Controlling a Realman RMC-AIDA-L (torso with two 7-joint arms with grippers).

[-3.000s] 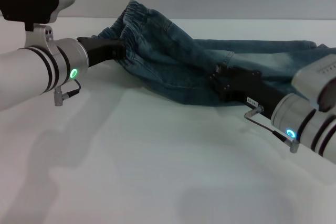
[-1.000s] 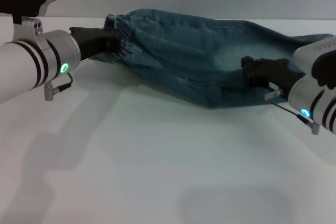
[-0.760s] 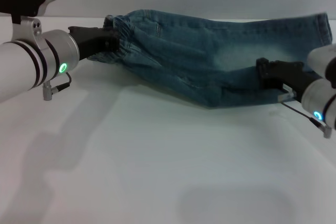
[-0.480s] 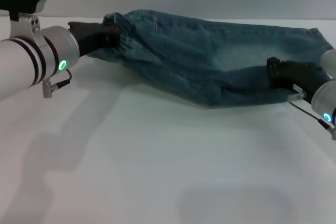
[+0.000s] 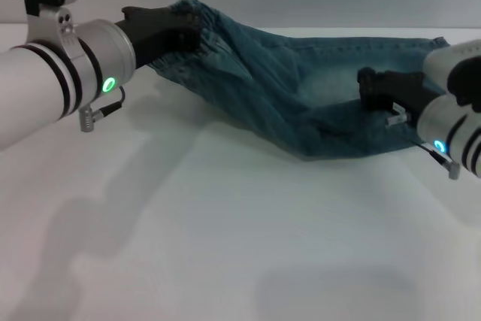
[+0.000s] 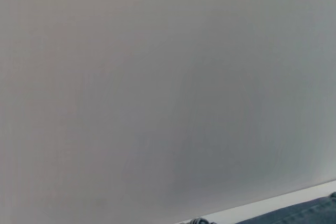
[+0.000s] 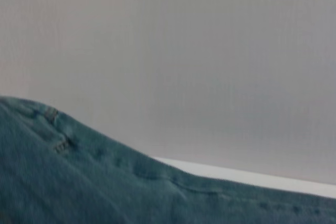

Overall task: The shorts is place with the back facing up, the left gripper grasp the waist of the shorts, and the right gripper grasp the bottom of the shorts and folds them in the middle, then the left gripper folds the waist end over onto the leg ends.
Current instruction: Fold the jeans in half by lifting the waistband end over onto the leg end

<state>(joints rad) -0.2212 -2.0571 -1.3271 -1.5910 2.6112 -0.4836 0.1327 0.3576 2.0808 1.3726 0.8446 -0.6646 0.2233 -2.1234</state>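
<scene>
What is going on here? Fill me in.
A two-armed robot is folding a pair of denim shorts on a white table. The left gripper grips the elastic waist end and holds it lifted off the table, while the right gripper is at the leg end on the robot's right. The denim hangs between them, its middle sagging to the tabletop. The waist has not yet been laid over the legs.

One pair of denim shorts (image 5: 301, 103), two end effectors, one white table (image 5: 225, 246).
</scene>
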